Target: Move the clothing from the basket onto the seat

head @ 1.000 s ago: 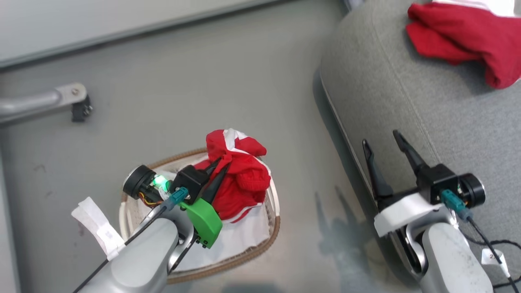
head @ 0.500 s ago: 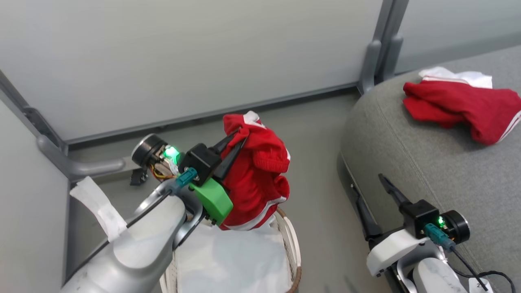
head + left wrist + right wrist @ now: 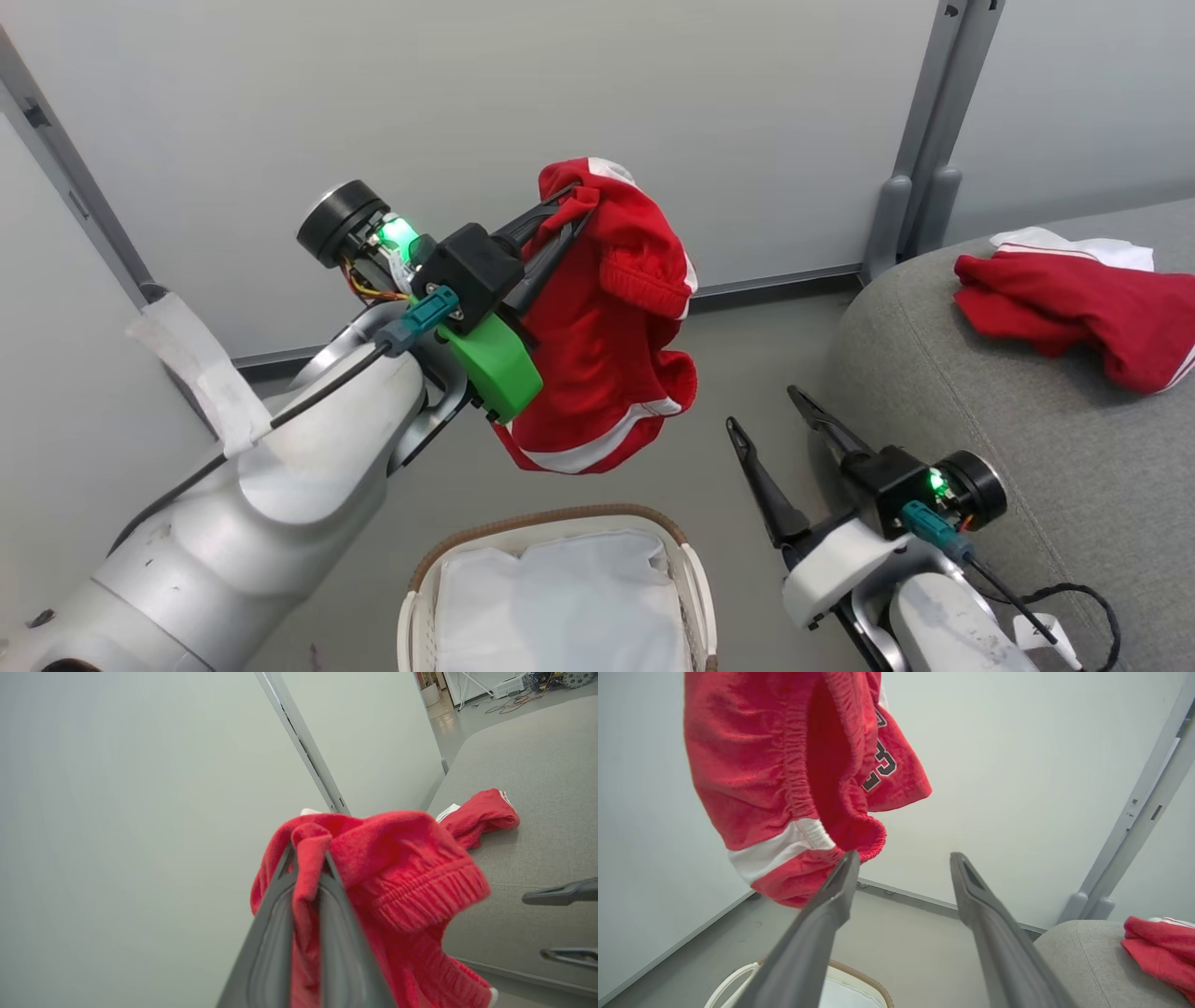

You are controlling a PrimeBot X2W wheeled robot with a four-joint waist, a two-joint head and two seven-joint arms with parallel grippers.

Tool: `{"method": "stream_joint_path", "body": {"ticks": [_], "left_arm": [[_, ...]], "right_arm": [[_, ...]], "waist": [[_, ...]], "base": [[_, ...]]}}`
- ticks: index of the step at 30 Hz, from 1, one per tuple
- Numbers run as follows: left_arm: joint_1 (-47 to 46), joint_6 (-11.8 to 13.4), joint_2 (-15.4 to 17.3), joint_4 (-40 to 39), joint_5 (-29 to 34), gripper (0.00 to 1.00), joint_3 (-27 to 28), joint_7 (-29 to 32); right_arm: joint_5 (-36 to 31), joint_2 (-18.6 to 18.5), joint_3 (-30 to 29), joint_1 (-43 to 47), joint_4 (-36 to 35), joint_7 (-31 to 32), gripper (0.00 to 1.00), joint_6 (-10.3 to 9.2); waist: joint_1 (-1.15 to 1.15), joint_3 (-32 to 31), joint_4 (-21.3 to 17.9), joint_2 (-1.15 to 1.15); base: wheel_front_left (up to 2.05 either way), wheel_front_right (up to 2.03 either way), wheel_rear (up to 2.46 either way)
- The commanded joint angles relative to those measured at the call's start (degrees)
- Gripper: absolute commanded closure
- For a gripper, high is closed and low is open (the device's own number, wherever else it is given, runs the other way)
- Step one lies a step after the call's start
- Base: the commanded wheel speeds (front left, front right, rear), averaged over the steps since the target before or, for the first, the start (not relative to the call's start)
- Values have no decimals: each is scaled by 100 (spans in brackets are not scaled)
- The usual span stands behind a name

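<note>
Above the basket (image 3: 551,515), the left end effector (image 3: 568,201), clamped shut, holds the clothing (image 3: 607,345) dangling.

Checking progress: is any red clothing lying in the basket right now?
No, the basket shows white liner inside, and the red garment hangs from the left gripper, clear of it.
</note>
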Motion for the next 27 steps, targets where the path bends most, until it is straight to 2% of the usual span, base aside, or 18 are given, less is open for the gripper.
{"method": "stream_joint_path", "body": {"ticks": [1,12,20,21,22,23,25,27], "left_arm": [[-146,9,15,1,-82,100,-44,13],[-496,9,-208,-121,-233,100,-472,-17],[-570,9,-353,-293,-422,100,-742,-29],[-570,9,-358,-290,-422,100,-757,-30],[-567,9,-364,-281,-449,100,-771,-32],[-560,9,-369,-271,-462,100,-775,-34],[-534,9,-368,-237,-492,100,-771,-36],[-486,10,-349,-194,-527,100,-749,-41]], "right_arm": [[27,-18,131,-111,21,-2,0,-8],[-102,-17,1181,-859,698,-2,0,-8],[369,-20,2298,-1703,1694,-2,0,-8],[435,-19,2397,-1783,1761,-2,53,-8],[512,-20,2518,-1880,1833,-2,57,-8],[573,-19,2602,-1948,1877,-1,76,-8],[715,-19,2736,-2060,1924,-2,100,-8],[815,-19,2817,-2110,1933,-2,100,-8]], "waist": [[1,-9,21,0],[1,-13,196,0],[1,-7,306,0],[1,-6,312,0],[1,-5,318,0],[1,-4,321,0],[1,0,321,0],[1,6,315,0]], "base": [[0,0,0],[0,0,0],[0,0,0],[0,0,0],[0,0,0],[0,0,0],[0,0,0],[0,0,0]]}}
